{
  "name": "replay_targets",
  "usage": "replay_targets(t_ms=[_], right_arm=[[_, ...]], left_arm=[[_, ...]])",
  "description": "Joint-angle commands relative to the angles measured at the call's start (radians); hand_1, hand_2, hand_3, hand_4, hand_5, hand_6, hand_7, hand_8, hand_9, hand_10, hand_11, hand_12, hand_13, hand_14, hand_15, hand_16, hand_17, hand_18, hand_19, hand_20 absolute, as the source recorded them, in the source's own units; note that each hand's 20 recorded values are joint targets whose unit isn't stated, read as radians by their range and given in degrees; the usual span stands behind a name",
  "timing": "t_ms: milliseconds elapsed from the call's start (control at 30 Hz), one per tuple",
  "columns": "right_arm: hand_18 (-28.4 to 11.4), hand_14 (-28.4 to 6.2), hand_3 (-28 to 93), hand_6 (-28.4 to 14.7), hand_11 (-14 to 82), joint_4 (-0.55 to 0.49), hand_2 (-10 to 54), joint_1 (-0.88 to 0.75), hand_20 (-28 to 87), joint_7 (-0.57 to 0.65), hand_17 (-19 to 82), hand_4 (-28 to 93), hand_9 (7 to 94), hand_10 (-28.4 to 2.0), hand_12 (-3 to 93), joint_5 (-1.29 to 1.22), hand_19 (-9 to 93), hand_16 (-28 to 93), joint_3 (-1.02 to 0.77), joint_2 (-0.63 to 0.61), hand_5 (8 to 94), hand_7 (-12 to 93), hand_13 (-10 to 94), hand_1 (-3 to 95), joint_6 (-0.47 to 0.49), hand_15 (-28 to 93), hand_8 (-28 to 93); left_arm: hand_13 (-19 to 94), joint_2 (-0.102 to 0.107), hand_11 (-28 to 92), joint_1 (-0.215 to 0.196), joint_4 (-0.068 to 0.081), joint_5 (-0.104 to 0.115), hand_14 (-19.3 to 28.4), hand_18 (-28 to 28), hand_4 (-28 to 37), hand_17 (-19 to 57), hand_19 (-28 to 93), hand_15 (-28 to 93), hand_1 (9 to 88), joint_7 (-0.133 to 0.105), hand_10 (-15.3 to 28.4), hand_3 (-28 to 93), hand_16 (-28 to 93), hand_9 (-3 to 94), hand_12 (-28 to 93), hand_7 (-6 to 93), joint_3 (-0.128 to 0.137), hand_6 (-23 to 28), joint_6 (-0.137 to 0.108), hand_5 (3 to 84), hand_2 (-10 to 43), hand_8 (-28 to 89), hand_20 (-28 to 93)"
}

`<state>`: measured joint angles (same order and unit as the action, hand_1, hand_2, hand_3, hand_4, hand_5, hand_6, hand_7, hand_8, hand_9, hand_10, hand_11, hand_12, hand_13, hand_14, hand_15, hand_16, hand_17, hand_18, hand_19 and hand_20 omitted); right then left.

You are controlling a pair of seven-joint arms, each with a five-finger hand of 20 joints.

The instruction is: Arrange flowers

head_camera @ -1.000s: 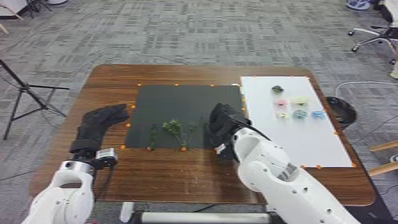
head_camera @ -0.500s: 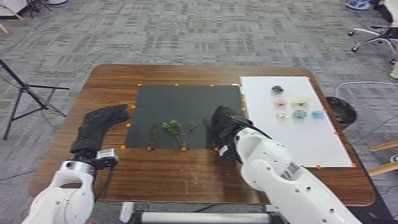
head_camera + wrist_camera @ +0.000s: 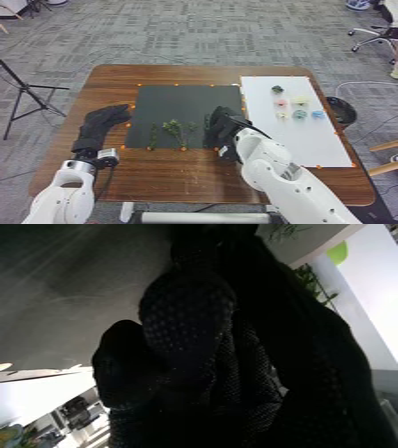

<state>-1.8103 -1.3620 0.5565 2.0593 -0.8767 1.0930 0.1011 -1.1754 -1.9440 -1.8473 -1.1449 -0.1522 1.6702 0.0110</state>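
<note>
In the head view, I'm seeing the right hand (image 3: 226, 126) hovering or resting at the black mat's (image 3: 173, 102) right edge; I can't tell which. Leafy green stems (image 3: 175, 131) are lying between it and the open, relaxed left hand (image 3: 105, 117). Small flower heads (image 3: 299, 114) are sitting to its right on white board (image 3: 313, 145).

In the right wrist view, the right hand (image 3: 187, 319) is looming dark, its grip unclear to me.

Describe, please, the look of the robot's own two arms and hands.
Both arms have white, rounded shells; dark cables run along them. Left hand and right hand wear black gloves, with textured fabric on the right one.
</note>
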Motion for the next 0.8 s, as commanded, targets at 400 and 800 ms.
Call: replay_targets(t_ms=[400, 800], right_arm=[[-9.7, -3.2, 47, -4.2, 12.6, -0.015, -9.5, 0.033, 44, -0.051, 63, -1, 76.1, -13.2, 31.6, 0.037, 88, 36, 0.024, -0.08, 67.1, 21, 91, 58.1, 0.061, 45, 24], [-10.1, -3.1, 49, -3.8, 13.3, -0.008, -9.5, 0.075, 43, -0.111, 62, -2, 75.2, -13.2, 30.0, 0.038, 89, 36, 0.045, -0.124, 67.0, 21, 90, 57.1, 0.121, 45, 24]], left_arm=[[44, -0.002, 22, 0.004, -0.004, -0.001, 19.1, 13.5, -24.6, 8.4, 13, 26, 26.4, 0.003, 15.1, 66, 2, 53.6, 14, 15.0, -0.003, 3.1, 0.01, 55.7, 7.4, -6, 21], [44, -0.006, 22, 0.008, -0.005, 0.0, 19.2, 13.4, -24.6, 8.4, 13, 26, 26.5, -0.003, 15.1, 66, 2, 53.5, 14, 14.8, -0.006, 3.2, 0.004, 55.8, 7.4, -6, 21]])
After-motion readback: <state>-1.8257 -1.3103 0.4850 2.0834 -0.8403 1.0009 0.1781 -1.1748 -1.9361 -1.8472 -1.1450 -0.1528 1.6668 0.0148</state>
